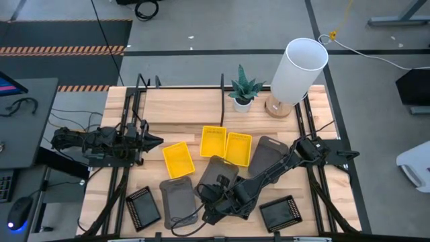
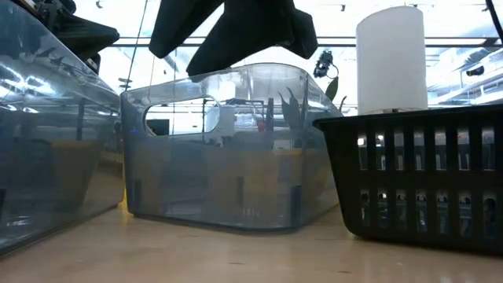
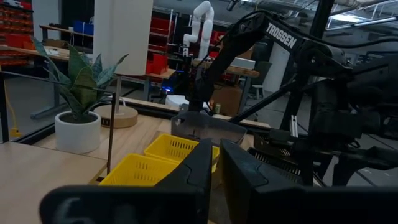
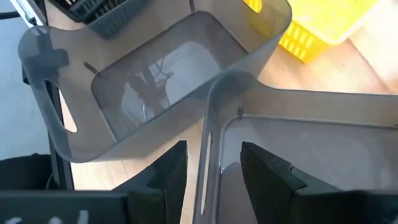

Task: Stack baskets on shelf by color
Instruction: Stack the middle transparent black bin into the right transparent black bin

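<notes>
Meanwhile, the right gripper (image 4: 211, 171) straddles the rim of a grey basket (image 4: 311, 149), its fingers spread either side of the thin wall and not yet pinching it. That basket sits on the worktop (image 1: 175, 107) just in front of the yellow baskets (image 1: 227, 144), two of them side by side with a third (image 1: 178, 160) lying apart to their left. Another grey basket (image 1: 178, 202) lies nearer the front edge, with black perforated baskets (image 1: 143, 207) at both front corners.

Likely light and stiff, these thin plastic trays look smooth and could slip; a wall just below the rim, or a handle slot, seems the best hold.

Left of the yellow baskets, the left gripper (image 1: 151, 141) waits with fingers nearly pressed together, holding nothing.

Pale wooden planks carry everything, with the shelf (image 1: 181, 101) behind the yellow baskets beside a potted plant (image 1: 243, 89) and a white lamp (image 1: 297, 70). Beyond, a workshop with red storage racks shows.
</notes>
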Controlling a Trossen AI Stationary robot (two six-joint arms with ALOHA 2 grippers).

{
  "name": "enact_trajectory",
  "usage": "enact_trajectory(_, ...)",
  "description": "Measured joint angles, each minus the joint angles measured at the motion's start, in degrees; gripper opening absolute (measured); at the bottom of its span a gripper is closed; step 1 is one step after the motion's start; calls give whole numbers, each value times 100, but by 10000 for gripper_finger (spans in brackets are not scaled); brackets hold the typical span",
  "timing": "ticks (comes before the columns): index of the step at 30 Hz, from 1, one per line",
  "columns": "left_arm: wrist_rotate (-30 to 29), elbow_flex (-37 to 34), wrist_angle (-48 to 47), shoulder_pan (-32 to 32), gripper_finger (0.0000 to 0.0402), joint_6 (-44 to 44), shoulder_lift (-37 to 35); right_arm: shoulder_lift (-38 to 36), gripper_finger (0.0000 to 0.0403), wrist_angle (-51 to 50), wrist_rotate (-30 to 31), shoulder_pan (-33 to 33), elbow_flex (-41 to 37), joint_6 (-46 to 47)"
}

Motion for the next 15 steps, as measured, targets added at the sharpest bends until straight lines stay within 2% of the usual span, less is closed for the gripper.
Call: enact_trajectory(15,-1,0,0,-1,36,0,0,-9,155,722,-243,6,-762,147)
